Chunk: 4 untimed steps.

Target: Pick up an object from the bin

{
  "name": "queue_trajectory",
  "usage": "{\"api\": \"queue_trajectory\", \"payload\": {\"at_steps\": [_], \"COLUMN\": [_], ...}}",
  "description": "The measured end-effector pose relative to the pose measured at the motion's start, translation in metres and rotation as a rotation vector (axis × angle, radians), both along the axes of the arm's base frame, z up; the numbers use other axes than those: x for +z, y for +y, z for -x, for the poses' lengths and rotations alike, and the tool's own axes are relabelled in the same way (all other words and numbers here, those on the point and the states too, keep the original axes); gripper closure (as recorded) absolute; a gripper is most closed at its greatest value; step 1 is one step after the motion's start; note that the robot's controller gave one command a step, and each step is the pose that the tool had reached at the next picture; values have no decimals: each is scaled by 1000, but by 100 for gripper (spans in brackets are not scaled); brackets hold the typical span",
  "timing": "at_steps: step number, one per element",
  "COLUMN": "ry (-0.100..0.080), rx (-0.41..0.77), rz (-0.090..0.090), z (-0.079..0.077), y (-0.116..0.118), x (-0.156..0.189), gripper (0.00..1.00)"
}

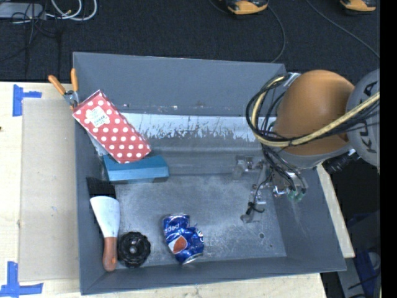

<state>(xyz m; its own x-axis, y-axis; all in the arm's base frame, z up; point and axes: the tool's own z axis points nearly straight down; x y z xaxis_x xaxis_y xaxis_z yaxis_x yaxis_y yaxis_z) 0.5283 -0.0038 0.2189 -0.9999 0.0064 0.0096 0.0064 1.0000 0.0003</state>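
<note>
Crushed blue soda can (183, 239) lies by the near wall of the grey bin (186, 79) on the rig I run from afar. A black round knob-like piece (134, 249) sits just beside it toward the view's left, and a white-bladed tool with a brown handle (107, 225) touches that piece along the left wall. Farther back, a red box with white dots (111, 127) leans tilted in the far left corner, its lower end on a blue block (139, 168). My arm, under its orange cover (310, 113), reaches in from the right, and its gripper (253, 207) hangs over bare floor in the bin's right half, apart from the can, the nearest thing to it. Whether the gripper is spread or pressed together I cannot tell
</note>
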Motion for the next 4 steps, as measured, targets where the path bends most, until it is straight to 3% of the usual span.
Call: {"api": "queue_trajectory", "payload": {"at_steps": [1, 2, 3, 4], "ry": [-8, -8, 0, -8], "rx": [0, 53, 119, 17], "rz": [0, -1, 0, -1], "z": [-1, -2, -13, 17], "y": [0, 67, 106, 115], "x": [4, -72, -71, -82], "gripper": [0, 0, 0, 0]}}
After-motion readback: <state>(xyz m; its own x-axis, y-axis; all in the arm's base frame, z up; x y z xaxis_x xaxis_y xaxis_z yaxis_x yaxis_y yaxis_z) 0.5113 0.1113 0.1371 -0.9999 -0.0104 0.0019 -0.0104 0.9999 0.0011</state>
